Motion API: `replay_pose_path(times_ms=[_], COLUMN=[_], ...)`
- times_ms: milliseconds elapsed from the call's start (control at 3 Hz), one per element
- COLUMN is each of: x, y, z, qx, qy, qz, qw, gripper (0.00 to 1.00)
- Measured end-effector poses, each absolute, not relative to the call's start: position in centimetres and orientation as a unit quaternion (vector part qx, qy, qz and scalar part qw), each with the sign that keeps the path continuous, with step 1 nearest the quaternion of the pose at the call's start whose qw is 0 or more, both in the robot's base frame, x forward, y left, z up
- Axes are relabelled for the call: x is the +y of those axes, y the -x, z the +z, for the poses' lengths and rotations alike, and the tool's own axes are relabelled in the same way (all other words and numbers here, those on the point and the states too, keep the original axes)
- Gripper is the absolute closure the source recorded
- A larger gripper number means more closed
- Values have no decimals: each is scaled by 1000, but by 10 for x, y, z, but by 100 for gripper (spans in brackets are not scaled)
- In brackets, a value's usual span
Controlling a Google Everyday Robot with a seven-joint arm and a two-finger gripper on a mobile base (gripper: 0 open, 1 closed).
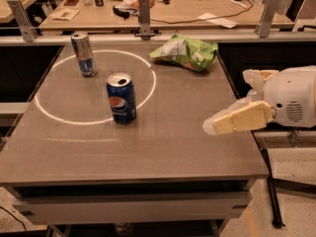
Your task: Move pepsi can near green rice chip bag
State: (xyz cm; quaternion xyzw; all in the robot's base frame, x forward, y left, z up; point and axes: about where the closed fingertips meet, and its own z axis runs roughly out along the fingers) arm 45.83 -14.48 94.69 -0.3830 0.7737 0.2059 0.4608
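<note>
The pepsi can [121, 98] is dark blue with a round red, white and blue logo. It stands upright at the table's middle left, on the edge of a bright light ring. The green rice chip bag [186, 52] lies wrinkled at the far right of the table. My gripper [228, 102] comes in from the right, over the table's right edge. It is well to the right of the can and nearer than the bag. Its cream fingers [237, 120] are spread apart and hold nothing.
A slim, taller silver and blue can [84, 54] stands at the far left inside the ring. The grey table [163, 147] ends near my gripper on the right. Behind a rail with metal posts [143, 16] is a cluttered wooden bench [187, 4].
</note>
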Motion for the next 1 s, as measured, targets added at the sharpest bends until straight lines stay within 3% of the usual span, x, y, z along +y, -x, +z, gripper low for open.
replay_pose_path(times_ms=[1000], x=[-111], y=[-464], z=[949], qx=[720], qy=[434], qz=[245], qw=[483], gripper=[0])
